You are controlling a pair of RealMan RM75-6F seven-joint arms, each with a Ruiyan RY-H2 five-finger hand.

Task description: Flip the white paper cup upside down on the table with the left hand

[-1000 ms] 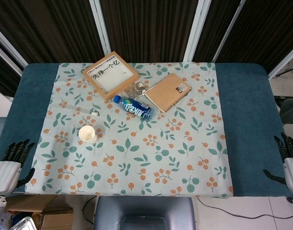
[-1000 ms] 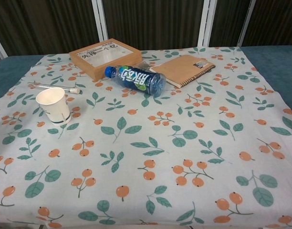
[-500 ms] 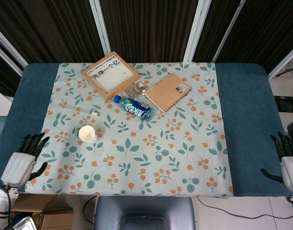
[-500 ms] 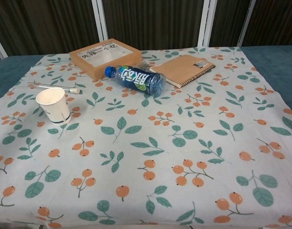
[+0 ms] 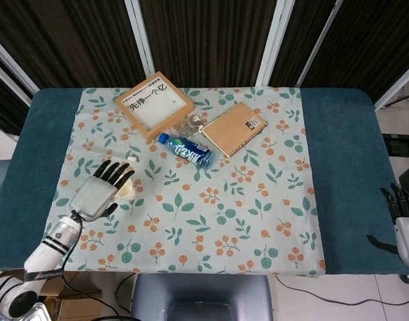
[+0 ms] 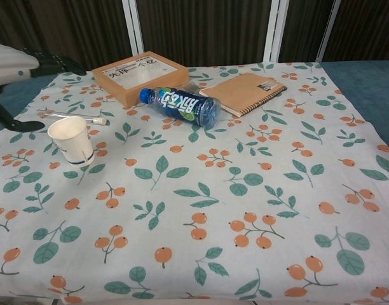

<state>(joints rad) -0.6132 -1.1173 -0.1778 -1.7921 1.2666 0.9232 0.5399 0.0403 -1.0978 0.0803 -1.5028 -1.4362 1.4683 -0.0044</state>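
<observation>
The left hand (image 5: 97, 190) has swung in from the near left edge of the tabletop (image 5: 341, 167), where it hung a moment ago, and now hovers over the small white paper cup (image 6: 71, 140). From the head view its dark fingers (image 5: 114, 172) are spread and reach past the cup's rim; much of the cup shows between the fingers and the thumb. From the chest view the cup stands upright, mouth up, on the leaf-and-berry patterned cloth (image 6: 201, 190), in the same spot as before, and the hand sits above and behind it without touching. So the approach is made but nothing is gripped yet; I judge the next step is to lower and close around the cup's wall. The right hand (image 5: 405, 227) waits at the right edge, fingers apart, holding nothing.
</observation>
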